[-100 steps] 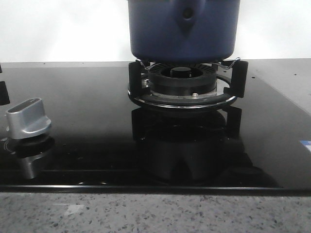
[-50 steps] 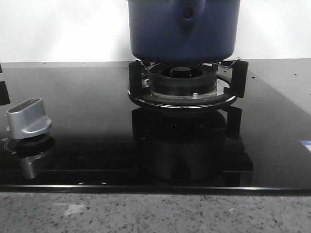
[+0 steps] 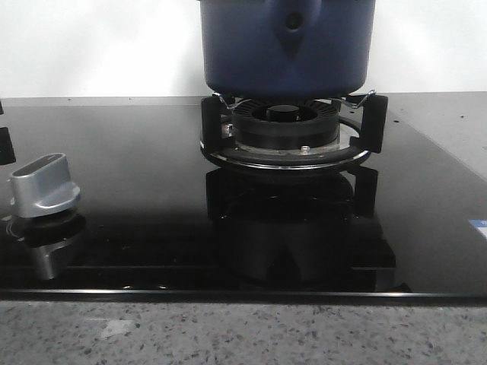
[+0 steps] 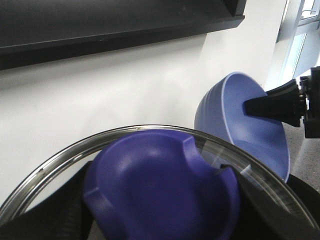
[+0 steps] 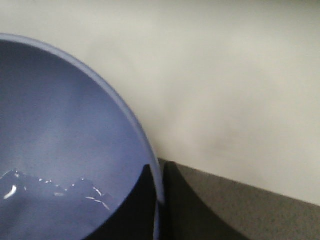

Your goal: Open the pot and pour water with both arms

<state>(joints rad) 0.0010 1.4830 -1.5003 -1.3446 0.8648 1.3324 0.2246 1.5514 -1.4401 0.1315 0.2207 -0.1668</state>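
The dark navy pot (image 3: 288,46) stands on the burner grate (image 3: 285,144); its top is cut off by the frame. In the left wrist view my left gripper (image 4: 160,222) is shut on the blue knob (image 4: 160,185) of the glass lid (image 4: 55,167), held up in front of the white wall. The small lighter blue bowl (image 4: 250,135) hangs tilted beyond it, pinched at its rim by my right gripper (image 4: 282,102). In the right wrist view my right gripper (image 5: 159,205) clamps the bowl's rim (image 5: 145,145), one finger inside and one outside. A glinting liquid surface (image 5: 50,192) shows in the bowl. Neither gripper shows in the front view.
The black glass hob (image 3: 129,152) carries a silver control knob (image 3: 44,186) at the front left. A speckled stone counter edge (image 3: 228,334) runs along the front. A white wall stands behind, with a dark shelf (image 4: 100,25) above it.
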